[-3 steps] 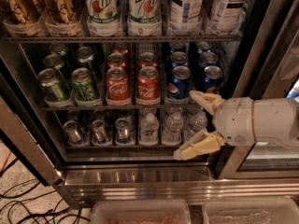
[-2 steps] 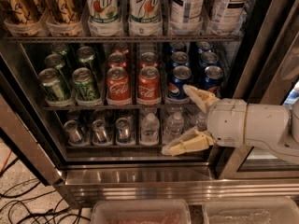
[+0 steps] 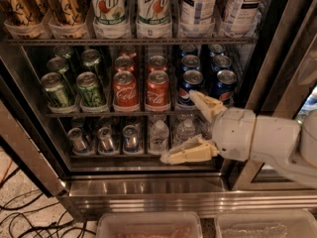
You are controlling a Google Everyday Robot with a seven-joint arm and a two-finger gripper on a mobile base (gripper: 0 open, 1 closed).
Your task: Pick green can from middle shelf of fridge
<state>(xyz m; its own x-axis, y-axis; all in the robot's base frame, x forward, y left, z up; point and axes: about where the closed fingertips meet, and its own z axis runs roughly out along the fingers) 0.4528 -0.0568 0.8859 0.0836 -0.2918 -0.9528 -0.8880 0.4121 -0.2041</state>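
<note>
The fridge (image 3: 148, 195) stands open with its dark racks in view. On the middle shelf (image 3: 124, 114) stand green cans (image 3: 92, 89) in two lanes at the left, red Coca-Cola cans (image 3: 126, 90) in the middle and blue Pepsi cans (image 3: 190, 86) at the right. My gripper (image 3: 184, 125) reaches in from the right on a white arm. It is open and empty, with one cream finger (image 3: 205, 104) in front of the Pepsi cans and the other finger (image 3: 187, 152) low by the bottom rack. It is well to the right of the green cans.
Tall 7up cans (image 3: 109, 9) and tea cans fill the upper rack. Small water bottles (image 3: 158, 135) and silver cans (image 3: 104, 139) stand on the bottom rack. The steel door frame (image 3: 277, 63) rises at the right. Clear bins (image 3: 148, 226) sit below and cables lie on the floor at the left.
My gripper has moved to the left, further in front of the fridge's racks. Its fingers stay spread. The cans have not moved.
</note>
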